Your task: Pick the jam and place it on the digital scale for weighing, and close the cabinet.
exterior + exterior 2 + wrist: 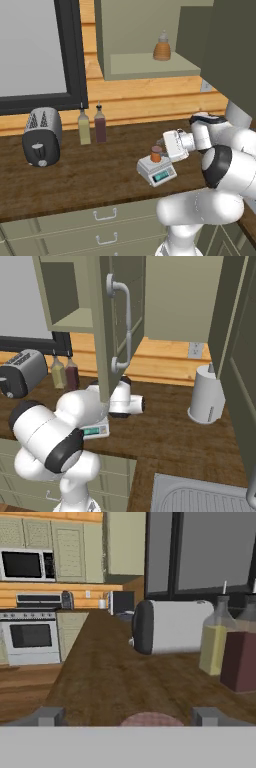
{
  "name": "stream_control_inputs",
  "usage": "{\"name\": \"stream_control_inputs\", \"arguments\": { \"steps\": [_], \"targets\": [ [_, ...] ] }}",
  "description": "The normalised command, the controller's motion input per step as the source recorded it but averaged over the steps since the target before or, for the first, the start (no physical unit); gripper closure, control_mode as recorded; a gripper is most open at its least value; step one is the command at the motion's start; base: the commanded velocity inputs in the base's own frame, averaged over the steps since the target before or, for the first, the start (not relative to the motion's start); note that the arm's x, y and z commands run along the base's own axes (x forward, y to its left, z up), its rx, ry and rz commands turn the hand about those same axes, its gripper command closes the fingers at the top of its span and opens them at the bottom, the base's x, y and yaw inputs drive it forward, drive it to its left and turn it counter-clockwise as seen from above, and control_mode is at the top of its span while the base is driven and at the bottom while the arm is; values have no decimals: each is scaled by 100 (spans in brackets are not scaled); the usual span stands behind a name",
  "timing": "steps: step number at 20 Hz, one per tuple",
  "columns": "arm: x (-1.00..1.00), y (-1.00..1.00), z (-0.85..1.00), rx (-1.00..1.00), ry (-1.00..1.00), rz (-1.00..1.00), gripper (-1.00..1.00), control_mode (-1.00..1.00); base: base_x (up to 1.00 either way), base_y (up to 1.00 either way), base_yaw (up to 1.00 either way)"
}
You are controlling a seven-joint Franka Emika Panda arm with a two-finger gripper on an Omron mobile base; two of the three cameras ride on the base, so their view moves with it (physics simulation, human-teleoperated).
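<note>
Dark wood grain runs the length of the desk (75, 175), backed by a wall of warm orange planks. On the light-grey digital scale (157, 170), near the front edge, the jam (156, 154) is seen standing upright on the top plate, brownish-red lid up. The claw (163, 148) is held level just beside the jar; in the hand view its two fingertips (49, 716) are spread to either side of the jar's lid (151, 719), so it is read as released, nothing gripped. Further left, a silver toaster (42, 136) is set beneath a dark-framed window (35, 50), with two bottles beside it, one yellow (84, 128) and one dark red (100, 125). Overhead, the cabinet (117, 321) is found with its door swung wide, silver bar handle showing, and a tan ribbed bottle (162, 49) on its shelf. A white cylindrical container (206, 395) is placed on the right, and a steel sink (195, 496) below it. Pale drawers (100, 220) are lined under the front edge.
</note>
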Motion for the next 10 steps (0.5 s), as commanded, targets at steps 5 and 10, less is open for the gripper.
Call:
{"name": "stream_control_inputs", "arguments": {
  "steps": [5,10],
  "targets": [
    [-34,0,11,1,-16,0,-100,-100,0,0,0],
    [-48,6,51,0,-23,0,-100,-100,0,0,0]
  ]
}}
